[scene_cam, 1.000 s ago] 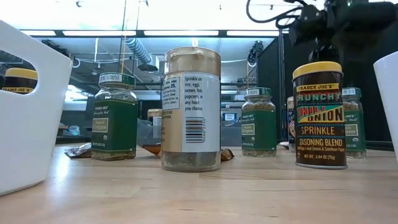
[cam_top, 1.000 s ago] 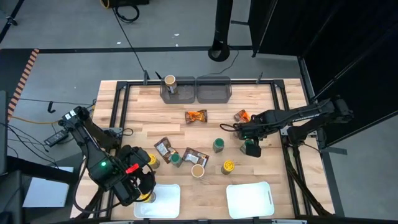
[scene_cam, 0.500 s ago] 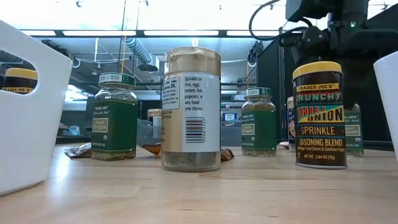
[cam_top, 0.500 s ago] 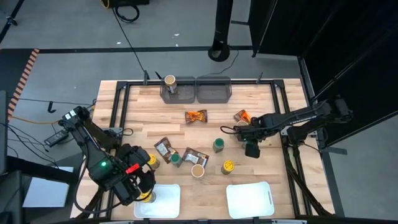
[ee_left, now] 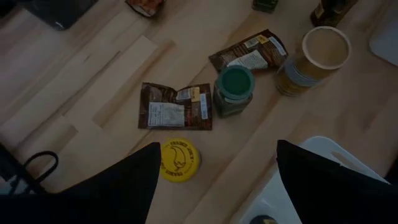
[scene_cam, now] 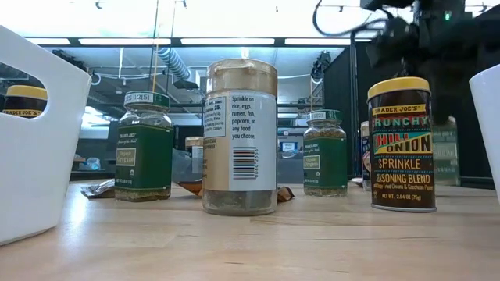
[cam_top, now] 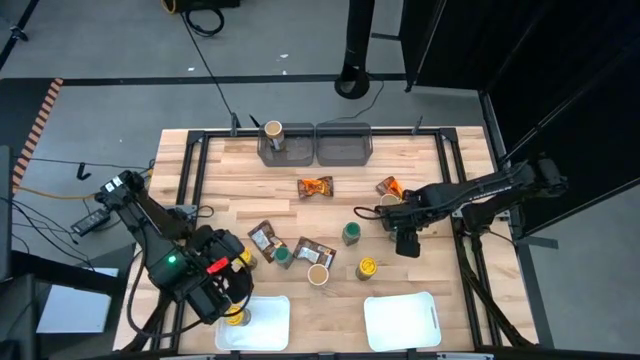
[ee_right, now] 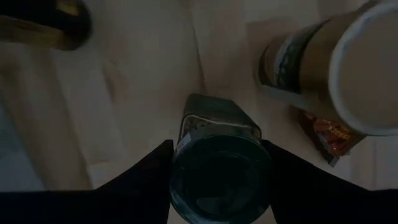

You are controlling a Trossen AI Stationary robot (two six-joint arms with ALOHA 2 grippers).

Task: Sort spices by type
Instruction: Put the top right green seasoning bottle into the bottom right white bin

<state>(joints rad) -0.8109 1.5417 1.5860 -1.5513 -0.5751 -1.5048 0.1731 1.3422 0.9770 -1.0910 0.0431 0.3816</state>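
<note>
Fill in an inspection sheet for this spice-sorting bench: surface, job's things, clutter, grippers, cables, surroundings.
Surface: light wooden slatted table, no spills seen.
Job's things: round green-lidded jars, flat brown packets and orange packets scattered mid-table; one tan-lidded jar in a grey bin; one yellow-lidded jar at the left white tray.
Clutter: nothing seen.
Grippers: left gripper open, above that tray's corner; right gripper closed around a green-lidded glass jar.
Cables: black cable crossing the floor.
Surroundings: grey floor, black pole base.
</note>
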